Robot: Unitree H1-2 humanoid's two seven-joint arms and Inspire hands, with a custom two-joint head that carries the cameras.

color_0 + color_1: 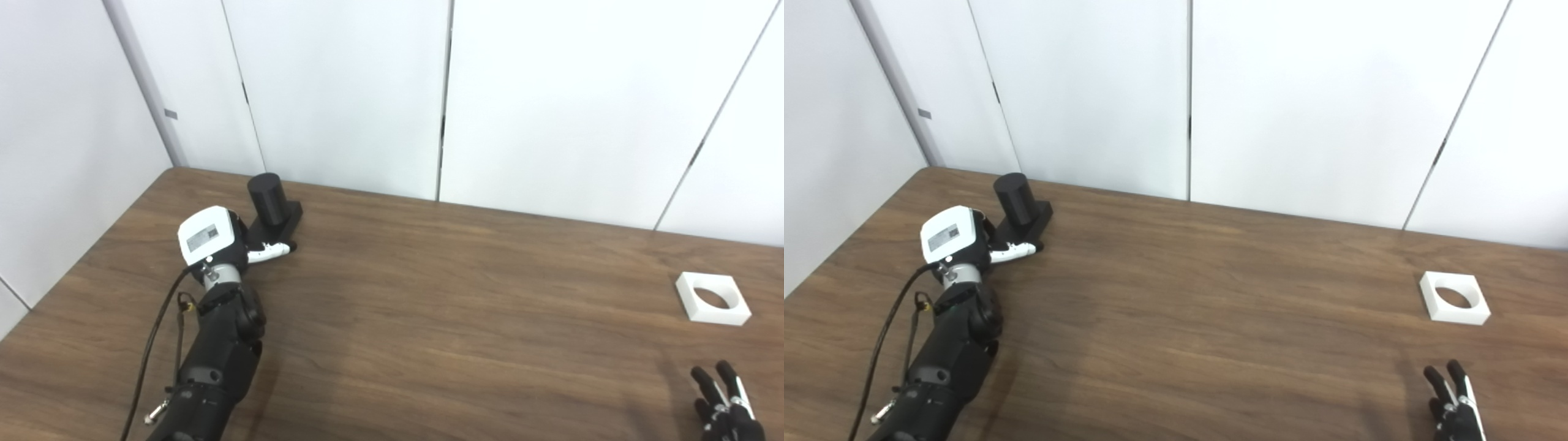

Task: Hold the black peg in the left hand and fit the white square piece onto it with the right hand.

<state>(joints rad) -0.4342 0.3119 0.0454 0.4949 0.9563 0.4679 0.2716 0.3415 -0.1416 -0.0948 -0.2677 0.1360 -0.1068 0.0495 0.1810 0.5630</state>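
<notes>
The black peg [268, 197], a round post on a flat black base [288, 222], stands on the table at the far left. My left hand [211, 236] is right at the near end of that base. Its white thumb [271, 250] lies stretched along the base's near edge, and the white back of the hand hides the fingers. The white square piece [713, 298], with a round hole through it, lies flat at the far right. My right hand [726, 404] rests low at the bottom right, fingers straight and apart, holding nothing, a short way nearer than the white piece.
The brown wooden table [429, 318] is bordered by white wall panels [343, 92] at the back and left. A black cable [150, 343] hangs along my left forearm.
</notes>
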